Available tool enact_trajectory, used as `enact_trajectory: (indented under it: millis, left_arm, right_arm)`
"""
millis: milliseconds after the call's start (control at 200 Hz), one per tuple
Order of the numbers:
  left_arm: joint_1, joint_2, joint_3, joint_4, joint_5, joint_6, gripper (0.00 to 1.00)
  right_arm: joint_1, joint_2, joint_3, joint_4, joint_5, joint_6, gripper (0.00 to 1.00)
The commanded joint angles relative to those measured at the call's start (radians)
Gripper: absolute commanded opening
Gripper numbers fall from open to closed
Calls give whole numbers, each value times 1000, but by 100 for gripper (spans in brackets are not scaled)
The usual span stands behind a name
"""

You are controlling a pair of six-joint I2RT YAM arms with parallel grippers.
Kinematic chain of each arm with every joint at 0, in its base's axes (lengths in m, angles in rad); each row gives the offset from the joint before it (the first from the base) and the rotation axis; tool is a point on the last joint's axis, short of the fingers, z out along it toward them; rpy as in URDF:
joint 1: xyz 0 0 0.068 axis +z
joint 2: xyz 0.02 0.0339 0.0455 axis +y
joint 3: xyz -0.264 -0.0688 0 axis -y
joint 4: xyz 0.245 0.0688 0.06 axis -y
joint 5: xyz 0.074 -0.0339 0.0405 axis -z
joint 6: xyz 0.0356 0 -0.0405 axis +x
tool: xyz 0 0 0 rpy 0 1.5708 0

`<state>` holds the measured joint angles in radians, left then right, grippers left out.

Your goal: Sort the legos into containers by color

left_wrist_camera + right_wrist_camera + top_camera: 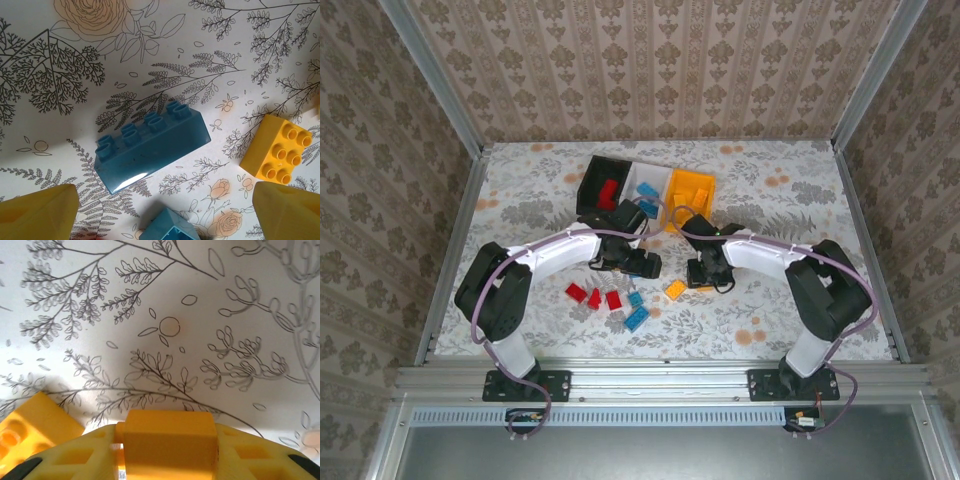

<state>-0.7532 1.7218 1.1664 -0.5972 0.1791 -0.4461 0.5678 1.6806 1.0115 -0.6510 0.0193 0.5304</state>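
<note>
Orange studded plastic brick (170,440) clamped in right hand (705,272), low on floral desk (520,190); second orange plastic brick (35,425) hard beside finger (75,455), could snag on lift. Left hand (165,189) open over blue plastic brick (150,145).

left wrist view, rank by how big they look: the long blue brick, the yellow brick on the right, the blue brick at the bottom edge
1. long blue brick
2. yellow brick
3. blue brick at the bottom edge, cut off by the frame, so its full size is unsure

Left tool (165,212) gapes wide; right tool (170,452) pinches a yellow lego (170,432).
</note>
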Motion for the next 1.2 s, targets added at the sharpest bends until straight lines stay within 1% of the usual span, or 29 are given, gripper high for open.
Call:
enact_trajectory:
  millis: [0,135,250,455,605,720,800,880,990,1195]
  left_arm:
    - [-9,13,14,-19,-6,-13,91]
    - [-10,17,13,-17,-6,-13,91]
    - [-10,21,11,-15,-5,-14,91]
    - [-18,21,18,-40,-38,-14,89]
    - [-19,21,18,-62,-65,-16,89]
    - [-19,28,20,-58,-68,-18,88]
    - [-19,43,30,-58,-63,-22,87]
    - [-19,58,38,-58,-59,-25,87]
    - [-22,75,51,-59,-55,-26,87]
    - [-37,118,87,-65,-55,-25,86]
  right_arm:
    - [-11,-103,59,-74,37,2,44]
    - [-62,-151,164,-100,39,-27,44]
    - [-102,-104,293,-96,48,-69,45]
    - [-160,112,557,-75,47,-142,45]
    - [-178,286,738,-83,46,-168,45]
    - [-189,393,841,-99,57,-164,49]
    - [-197,441,910,-134,55,-140,57]
    - [-197,435,924,-133,48,-128,65]
    - [-197,374,892,-116,40,-117,72]
    - [-197,204,730,-58,1,-91,77]
